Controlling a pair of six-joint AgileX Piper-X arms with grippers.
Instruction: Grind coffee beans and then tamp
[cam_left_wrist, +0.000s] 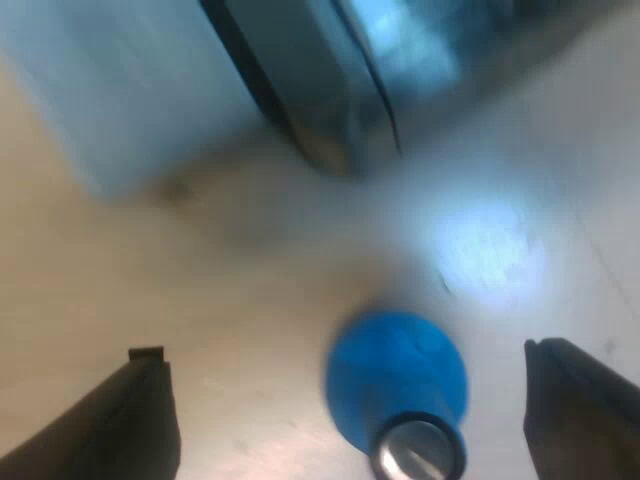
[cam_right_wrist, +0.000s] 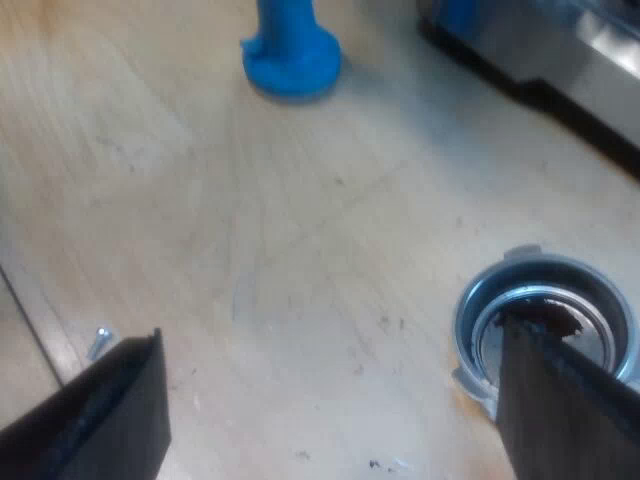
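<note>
A blue tamper (cam_left_wrist: 395, 375) stands on the pale wooden table, its shiny metal end (cam_left_wrist: 418, 455) pointing up toward me. My left gripper (cam_left_wrist: 338, 350) is open above it, one finger on each side, neither touching it. My right gripper (cam_right_wrist: 330, 330) is open low over the table. One of its fingers (cam_right_wrist: 550, 390) overlaps the rim of the metal holder's basket (cam_right_wrist: 545, 300), which lies on the table with dark coffee residue inside. The holder's handle is hidden. Farther off in the right wrist view, the blue tamper (cam_right_wrist: 290, 55) stands near the espresso machine (cam_right_wrist: 560, 50).
The espresso machine's metal base (cam_left_wrist: 320, 90) rises just beyond the tamper, with a pale blurred block (cam_left_wrist: 120, 90) beside it. A small screw (cam_right_wrist: 98, 342) lies on the table near a seam. Bare wood (cam_right_wrist: 300, 230) stretches between the holder and the tamper.
</note>
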